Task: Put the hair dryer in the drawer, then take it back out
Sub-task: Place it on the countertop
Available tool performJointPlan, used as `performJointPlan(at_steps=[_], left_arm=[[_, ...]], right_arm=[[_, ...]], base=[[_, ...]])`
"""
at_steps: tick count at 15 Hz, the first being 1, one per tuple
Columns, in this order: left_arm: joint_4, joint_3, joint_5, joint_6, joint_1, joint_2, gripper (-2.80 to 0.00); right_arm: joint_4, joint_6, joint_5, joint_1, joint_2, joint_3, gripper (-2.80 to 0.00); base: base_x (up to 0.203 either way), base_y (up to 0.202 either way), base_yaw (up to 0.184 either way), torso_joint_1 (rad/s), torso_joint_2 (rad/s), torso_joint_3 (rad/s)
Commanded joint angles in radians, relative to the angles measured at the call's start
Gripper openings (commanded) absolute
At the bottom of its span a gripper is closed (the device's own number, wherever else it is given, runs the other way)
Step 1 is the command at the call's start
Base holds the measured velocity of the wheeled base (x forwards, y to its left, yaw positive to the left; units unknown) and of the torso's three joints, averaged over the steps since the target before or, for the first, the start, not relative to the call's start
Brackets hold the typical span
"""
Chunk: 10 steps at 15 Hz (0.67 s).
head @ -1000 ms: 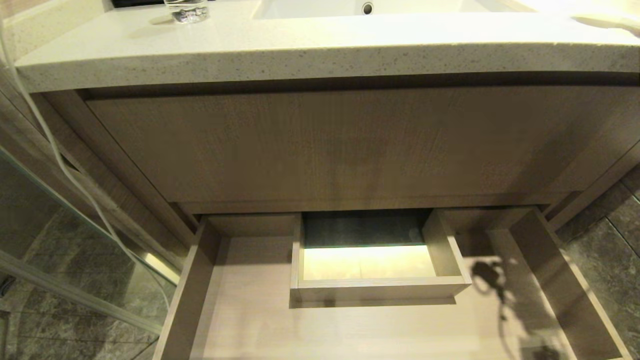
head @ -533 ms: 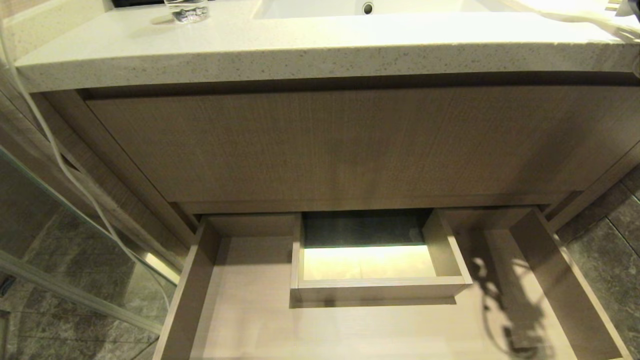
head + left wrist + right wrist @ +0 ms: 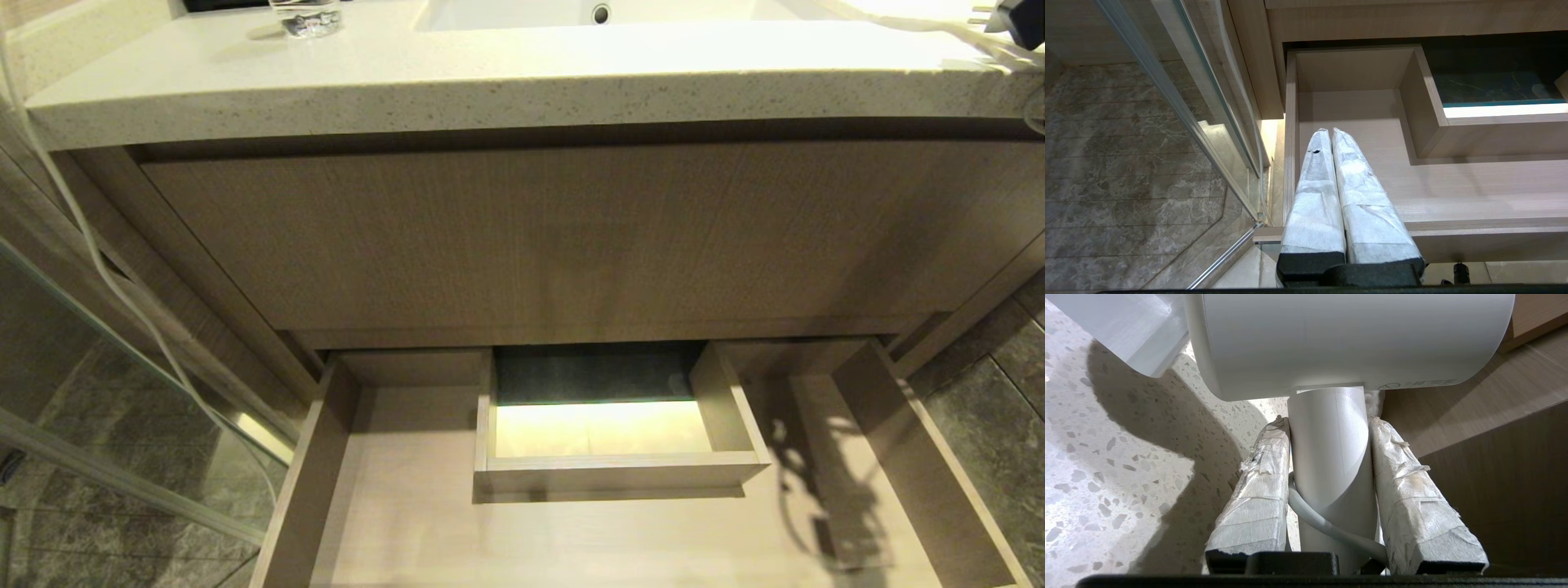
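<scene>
Small white hair dryer (image 3: 1347,343): your right gripper (image 3: 1331,457) jaws clamp its upright handle, over the speckled table's (image 3: 1106,457) edge; the open light-wood drawer (image 3: 408,523) lies below. Left gripper (image 3: 1331,134) jaws shut, empty.

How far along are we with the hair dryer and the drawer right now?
Done: the drawer stands pulled open, nothing inside it. In hand: the right gripper is clamped on the handle of the hair dryer, held above the speckled countertop edge. The left gripper is shut and empty above the drawer's left end. Left: by this look, lower the dryer into the drawer, release, then lift it out; whether a cycle already happened can't be told.
</scene>
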Motion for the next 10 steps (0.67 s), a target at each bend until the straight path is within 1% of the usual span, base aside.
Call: performJointPlan(at_steps=[1,9,10], left_arm=[[0.001,0.000,0.000,0.000,0.000,0.000,-2.80],[0.001,0.000,0.001,0.000,0.000,0.000,-2.80],[0.001,0.000,0.000,0.000,0.000,0.000,-2.80]], right_arm=[[0.001,-0.005,-0.004,-0.001,0.011,0.001,0.00],[0.008,-0.007,-0.004,-0.001,-0.017,0.002,0.00],[0.017,-0.008,-0.002,0.000,-0.031,0.002,-2.80]], base=[[0.000,0.000,0.000,0.000,0.00,0.000],[0.000,0.000,0.000,0.000,0.00,0.000],[0.000,0.000,0.000,0.000,0.00,0.000]])
